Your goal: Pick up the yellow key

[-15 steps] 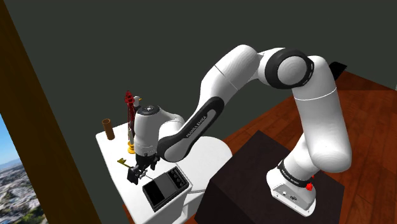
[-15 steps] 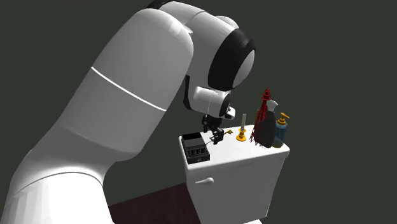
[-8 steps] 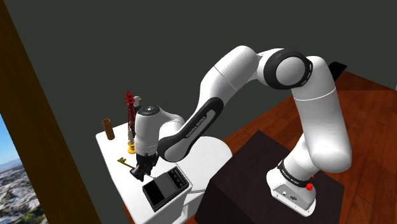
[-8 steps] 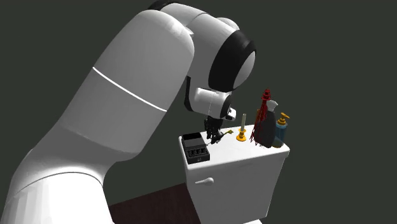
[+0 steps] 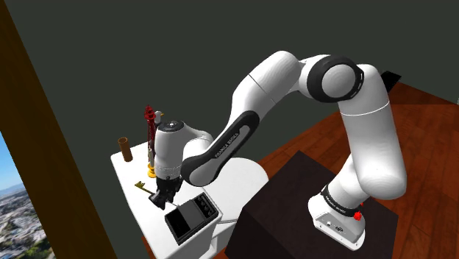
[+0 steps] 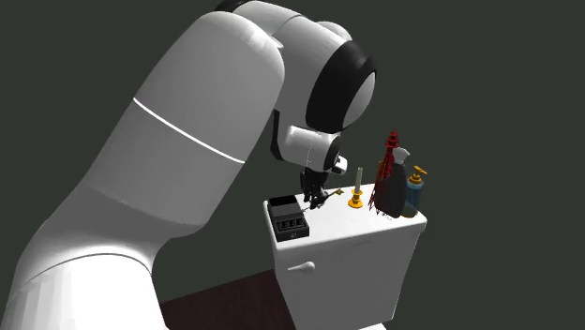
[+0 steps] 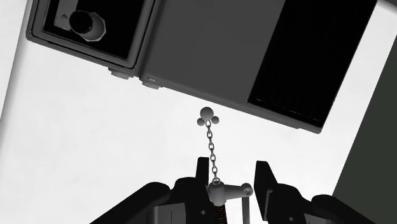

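The tool (image 7: 230,173) sits low over the counter (image 7: 89,133), fingers apart, straddling the key (image 7: 219,191) without clearly gripping it; closing off-centre might pinch only its chain (image 7: 212,149); or skid it toward the dark box (image 7: 210,51)

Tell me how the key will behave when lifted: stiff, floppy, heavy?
The key looks small and thin, so probably light and rigid. Its chain is fine-linked, so it and the charm would likely dangle and swing. Lying flat on the white top, it may slide if nudged.
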You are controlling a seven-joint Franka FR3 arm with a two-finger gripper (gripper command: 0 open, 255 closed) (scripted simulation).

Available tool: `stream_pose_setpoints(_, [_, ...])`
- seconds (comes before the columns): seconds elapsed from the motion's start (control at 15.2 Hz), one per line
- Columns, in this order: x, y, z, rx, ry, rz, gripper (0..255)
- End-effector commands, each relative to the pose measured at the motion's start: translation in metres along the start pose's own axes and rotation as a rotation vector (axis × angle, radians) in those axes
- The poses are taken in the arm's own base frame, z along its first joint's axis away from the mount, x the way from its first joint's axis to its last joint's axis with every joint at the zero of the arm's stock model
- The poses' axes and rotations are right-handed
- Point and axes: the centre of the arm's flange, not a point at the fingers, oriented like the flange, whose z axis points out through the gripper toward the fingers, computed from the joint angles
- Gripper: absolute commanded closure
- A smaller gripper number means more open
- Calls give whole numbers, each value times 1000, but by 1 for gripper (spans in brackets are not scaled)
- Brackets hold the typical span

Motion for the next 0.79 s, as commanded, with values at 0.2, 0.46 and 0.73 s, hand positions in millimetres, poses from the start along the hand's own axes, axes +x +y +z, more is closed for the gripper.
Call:
stream_pose_setpoints(0.2, [-2, -5, -25, 0, 0, -1, 255])
stream_pose_setpoints(0.46, [-3, -8, -46, 0, 0, -1, 255])
stream_pose_setpoints(0.73, [-4, -12, -67, 0, 0, -1, 255])
